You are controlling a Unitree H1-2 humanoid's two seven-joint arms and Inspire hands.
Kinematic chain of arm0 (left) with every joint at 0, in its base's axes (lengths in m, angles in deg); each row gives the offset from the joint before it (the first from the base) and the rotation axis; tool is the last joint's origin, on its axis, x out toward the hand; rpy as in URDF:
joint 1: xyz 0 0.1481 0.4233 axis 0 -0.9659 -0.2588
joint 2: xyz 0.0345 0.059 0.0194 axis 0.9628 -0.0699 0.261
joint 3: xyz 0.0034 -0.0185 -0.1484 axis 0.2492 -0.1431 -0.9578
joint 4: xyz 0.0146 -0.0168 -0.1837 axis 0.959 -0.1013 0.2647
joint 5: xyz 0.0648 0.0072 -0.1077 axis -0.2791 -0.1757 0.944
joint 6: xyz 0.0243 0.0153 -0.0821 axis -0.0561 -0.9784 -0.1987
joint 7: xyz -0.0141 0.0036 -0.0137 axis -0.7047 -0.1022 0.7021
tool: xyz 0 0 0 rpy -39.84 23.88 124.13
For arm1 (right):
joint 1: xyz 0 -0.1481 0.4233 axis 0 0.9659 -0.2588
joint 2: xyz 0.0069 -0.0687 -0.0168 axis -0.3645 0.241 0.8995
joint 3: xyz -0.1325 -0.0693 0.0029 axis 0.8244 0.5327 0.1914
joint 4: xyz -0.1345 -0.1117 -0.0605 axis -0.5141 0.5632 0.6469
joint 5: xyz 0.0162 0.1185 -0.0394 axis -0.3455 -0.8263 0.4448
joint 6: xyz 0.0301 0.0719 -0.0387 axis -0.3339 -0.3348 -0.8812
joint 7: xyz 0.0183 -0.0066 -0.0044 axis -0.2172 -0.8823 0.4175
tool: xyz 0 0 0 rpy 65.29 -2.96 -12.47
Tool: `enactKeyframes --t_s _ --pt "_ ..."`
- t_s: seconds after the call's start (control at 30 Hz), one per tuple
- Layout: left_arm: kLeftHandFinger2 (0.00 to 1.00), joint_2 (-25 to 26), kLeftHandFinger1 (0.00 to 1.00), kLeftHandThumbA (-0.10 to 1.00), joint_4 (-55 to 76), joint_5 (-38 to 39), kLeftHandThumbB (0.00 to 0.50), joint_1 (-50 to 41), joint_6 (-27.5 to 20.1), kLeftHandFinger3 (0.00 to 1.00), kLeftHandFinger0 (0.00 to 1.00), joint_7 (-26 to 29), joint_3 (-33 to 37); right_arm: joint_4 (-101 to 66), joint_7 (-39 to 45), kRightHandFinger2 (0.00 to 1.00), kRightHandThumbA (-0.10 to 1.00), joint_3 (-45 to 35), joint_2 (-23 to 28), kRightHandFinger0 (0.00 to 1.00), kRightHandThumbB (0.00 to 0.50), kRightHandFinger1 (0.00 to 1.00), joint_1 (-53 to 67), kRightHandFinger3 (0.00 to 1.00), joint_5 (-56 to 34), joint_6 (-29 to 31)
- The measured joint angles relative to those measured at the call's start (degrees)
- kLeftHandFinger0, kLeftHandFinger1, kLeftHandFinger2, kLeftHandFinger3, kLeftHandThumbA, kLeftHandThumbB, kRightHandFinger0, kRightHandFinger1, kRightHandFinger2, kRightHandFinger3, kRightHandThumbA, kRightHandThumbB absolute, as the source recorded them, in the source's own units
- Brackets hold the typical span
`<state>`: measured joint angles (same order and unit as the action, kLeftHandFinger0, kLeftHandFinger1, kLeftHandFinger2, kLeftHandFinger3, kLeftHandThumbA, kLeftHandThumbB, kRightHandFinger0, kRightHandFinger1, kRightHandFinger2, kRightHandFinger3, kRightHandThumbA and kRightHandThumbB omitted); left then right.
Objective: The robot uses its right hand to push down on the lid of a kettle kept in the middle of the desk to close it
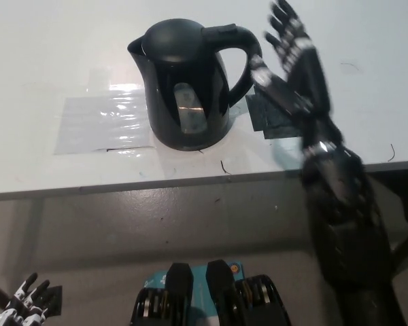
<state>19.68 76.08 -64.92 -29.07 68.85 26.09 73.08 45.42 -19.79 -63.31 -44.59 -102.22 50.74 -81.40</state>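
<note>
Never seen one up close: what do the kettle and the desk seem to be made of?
The kettle looks like black plastic with a soft satin sheen; a clear window in its side seems transparent plastic. The desk looks like smooth white laminate or painted board, faintly scuffed; I can't tell which.

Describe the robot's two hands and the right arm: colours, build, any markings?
The right hand is black with small pale spots along jointed fingers; a silver ring marks the wrist above a bulky glossy black arm. The left hand is white with black segments.

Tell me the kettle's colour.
Black, with a translucent water window; the kettle shows in the head view.
</note>
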Motion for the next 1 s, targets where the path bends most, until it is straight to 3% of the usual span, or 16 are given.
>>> enactKeyframes --t_s 0.07,0.13,0.23,0.27,0.37,0.47,0.53,0.63,0.7,0.87,1.0 --pt "1.00 0.00 1.00 0.28 -0.05 0.00 0.286 0.19 0.00 1.00 1.00 0.00 -0.11 -4.60 0.43 1.00 0.47 -0.05 1.87 0.95 0.104 1.00 4.07 1.00 -0.10 -1.01" --pt "1.00 0.03 1.00 0.29 -0.18 0.00 0.290 0.53 -0.01 1.00 1.00 0.00 -0.34 -9.29 0.98 1.00 0.43 -0.20 4.16 0.96 0.057 1.00 8.43 1.00 -0.26 -1.84" --pt "1.00 0.24 1.00 0.29 -0.40 0.01 0.290 1.00 -0.06 1.00 1.00 -0.01 -0.95 -15.73 1.86 1.00 0.38 -1.21 7.72 1.00 0.052 1.00 14.30 1.00 -0.88 -2.55" --pt "1.00 0.36 1.00 0.29 -0.48 0.01 0.298 1.14 -0.10 1.00 1.00 -0.01 -1.21 -17.40 2.12 1.00 0.35 -2.05 8.86 1.00 0.023 1.00 16.15 1.00 -1.11 -2.54" --pt "1.00 0.72 1.00 0.29 -0.64 0.01 0.292 1.21 -0.13 1.00 1.00 -0.01 -1.74 -18.45 2.47 1.00 0.28 -5.12 11.80 1.00 0.000 1.00 20.71 1.00 -2.00 -2.05" --pt "1.00 0.54 1.00 0.29 -0.80 0.01 0.305 1.44 -0.27 1.00 1.00 0.00 -1.80 -17.07 2.50 1.00 0.24 -7.10 12.55 1.00 0.009 1.00 23.16 1.00 -2.48 -0.99" --pt "1.00 0.30 1.00 0.28 -0.86 0.01 0.298 1.69 -0.48 1.00 1.00 0.00 -1.86 -15.47 2.47 1.00 0.20 -7.77 12.50 0.99 0.053 1.00 24.22 1.00 -2.47 -0.02" --pt "1.00 0.09 1.00 0.27 -0.89 0.04 0.288 1.63 -0.66 1.00 1.00 0.02 -2.35 -12.12 2.31 1.00 0.17 -8.37 11.81 0.95 0.044 1.00 25.72 1.00 -2.22 2.39" --pt "1.00 0.10 1.00 0.27 -0.89 0.04 0.278 1.66 -0.66 1.00 1.00 0.04 -2.72 -10.21 2.11 1.00 0.16 -8.39 11.40 0.92 0.066 0.98 26.75 1.00 -1.77 4.03" --pt "1.00 0.11 1.00 0.29 -1.09 0.04 0.284 1.82 -0.84 1.00 1.00 0.01 -3.30 -4.62 1.24 1.00 0.12 -8.67 10.93 0.94 0.058 0.99 27.91 1.00 0.12 7.72" --pt "1.00 0.00 1.00 0.28 -2.07 0.04 0.278 2.02 -1.09 1.00 1.00 0.00 -3.30 3.57 0.87 1.00 0.20 -9.50 10.93 0.98 0.086 1.00 27.84 1.00 0.15 11.17"
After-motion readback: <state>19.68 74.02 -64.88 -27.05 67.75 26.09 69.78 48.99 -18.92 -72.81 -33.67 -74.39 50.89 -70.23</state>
